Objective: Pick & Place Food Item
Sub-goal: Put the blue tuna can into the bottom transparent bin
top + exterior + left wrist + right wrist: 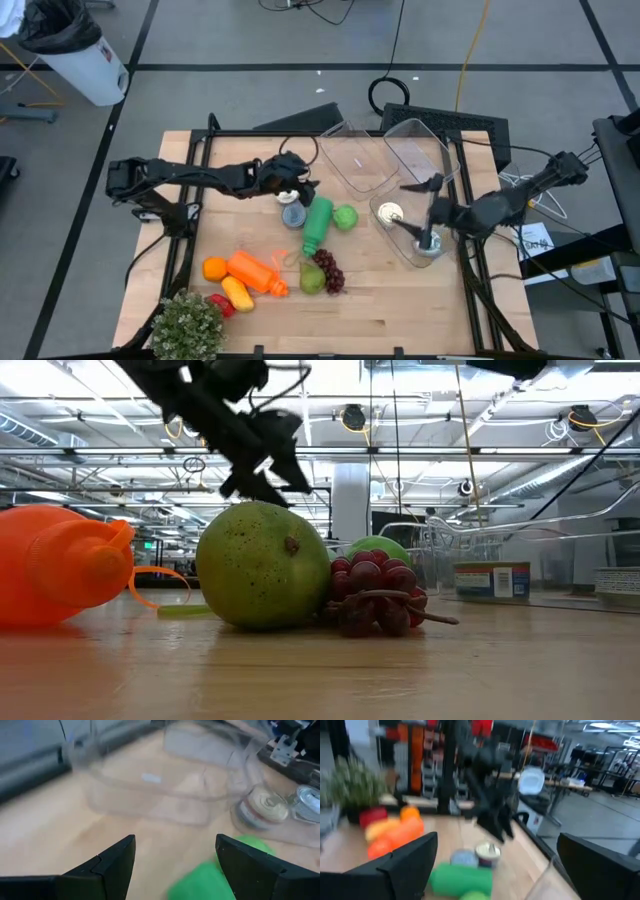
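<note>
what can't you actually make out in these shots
- High view: whether the left gripper touches the small can below it; its dark fingers cover that spot.
- High view: what the right gripper reaches over in the clear container; the gripper hides it.
- Low view: the green bottle; the mango and grapes block it.
- Left wrist view: the can labels, blurred.

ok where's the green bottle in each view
High view: green bottle lies mid-table, right of the small can.
Low view: not visible; pear and grapes block it.
Left wrist view: blurred green shape between the gripper fingers, probably the bottle.
Right wrist view: lying low in the centre.
Shared landmark: the small can.
</note>
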